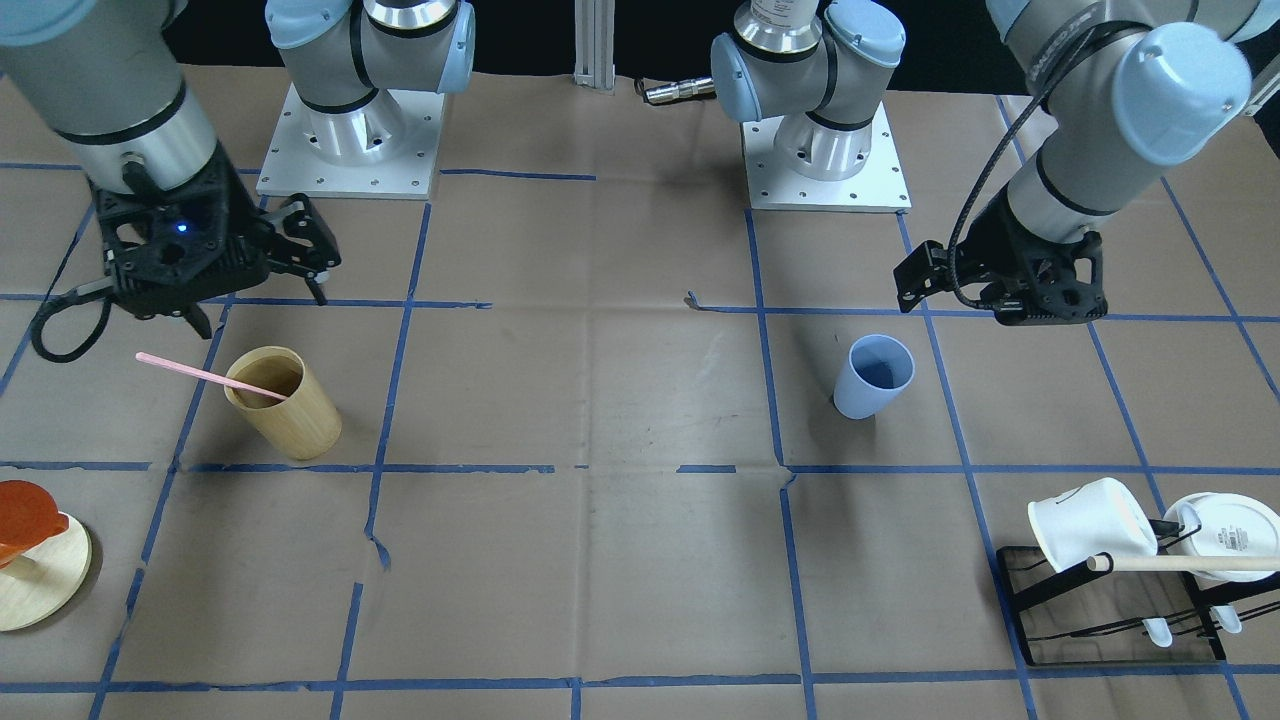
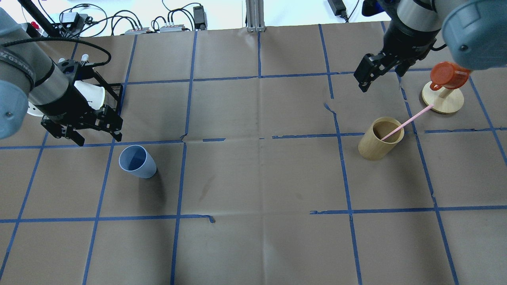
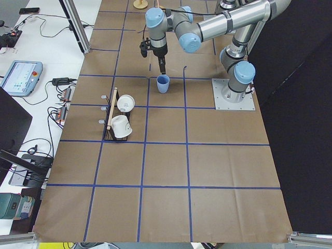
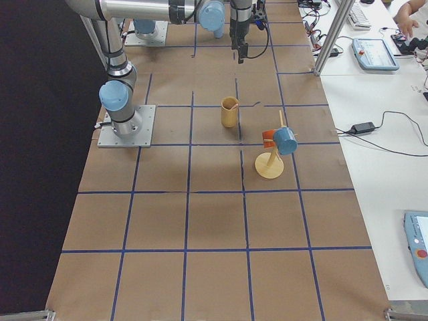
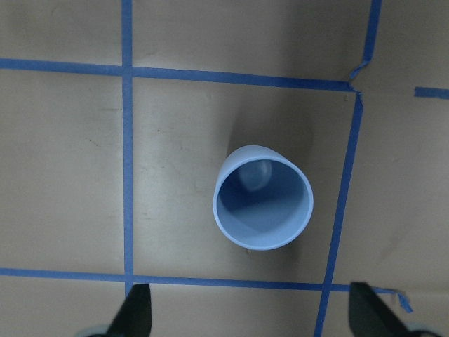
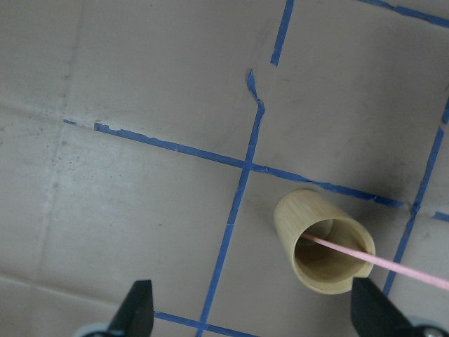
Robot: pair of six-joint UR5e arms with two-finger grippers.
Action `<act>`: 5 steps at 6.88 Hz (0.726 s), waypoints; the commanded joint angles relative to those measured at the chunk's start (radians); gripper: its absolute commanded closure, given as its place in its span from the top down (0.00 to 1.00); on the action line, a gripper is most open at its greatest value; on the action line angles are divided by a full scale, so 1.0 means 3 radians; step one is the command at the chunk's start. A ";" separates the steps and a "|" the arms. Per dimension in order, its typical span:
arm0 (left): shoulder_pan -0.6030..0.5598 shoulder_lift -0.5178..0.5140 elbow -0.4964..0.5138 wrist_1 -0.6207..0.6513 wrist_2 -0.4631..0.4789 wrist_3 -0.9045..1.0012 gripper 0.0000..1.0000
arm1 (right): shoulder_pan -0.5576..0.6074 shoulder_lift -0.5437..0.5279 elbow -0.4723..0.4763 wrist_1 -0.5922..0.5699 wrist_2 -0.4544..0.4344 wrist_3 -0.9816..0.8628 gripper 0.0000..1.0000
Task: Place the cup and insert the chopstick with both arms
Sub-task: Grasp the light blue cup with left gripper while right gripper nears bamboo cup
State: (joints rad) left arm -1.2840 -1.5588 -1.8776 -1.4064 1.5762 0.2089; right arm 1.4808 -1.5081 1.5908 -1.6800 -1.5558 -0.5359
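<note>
The light blue cup (image 1: 873, 377) stands upright on the paper-covered table, also seen in the overhead view (image 2: 137, 161) and the left wrist view (image 5: 263, 207). My left gripper (image 2: 97, 132) hovers just behind it, open and empty, with the fingertips (image 5: 137, 312) wide apart. The pink chopstick (image 2: 408, 122) leans in the tan bamboo cup (image 2: 379, 139), its upper end sticking out over the rim (image 6: 379, 261). My right gripper (image 2: 378, 73) is open and empty, above and beyond the bamboo cup (image 1: 285, 405).
A black rack (image 1: 1110, 590) with white mugs (image 1: 1090, 525) and a thick wooden rod (image 1: 1180, 563) stands beyond my left gripper. An orange cup (image 2: 445, 77) sits on a round wooden stand (image 2: 443, 101) near the chopstick's tip. Two arm bases (image 1: 350, 150) are at the robot side.
</note>
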 commanded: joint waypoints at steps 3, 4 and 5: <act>0.0026 -0.0212 -0.0511 0.0989 0.0023 -0.0016 0.93 | -0.0518 -0.0030 0.0326 -0.0214 -0.0009 -0.1653 0.99; 0.0016 -0.0305 -0.0526 0.0996 0.0023 -0.0026 0.93 | -0.0569 -0.0071 0.0383 -0.0163 -0.0009 -0.2004 0.99; 0.0026 -0.0346 -0.0562 0.0976 0.0023 -0.0021 0.93 | -0.0630 -0.0107 0.0394 -0.0122 0.0001 -0.2428 0.99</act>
State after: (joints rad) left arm -1.2776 -1.6410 -2.0355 -1.1191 1.5829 0.2028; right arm 1.3128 -1.5279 1.6983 -1.7292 -1.5572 -1.1265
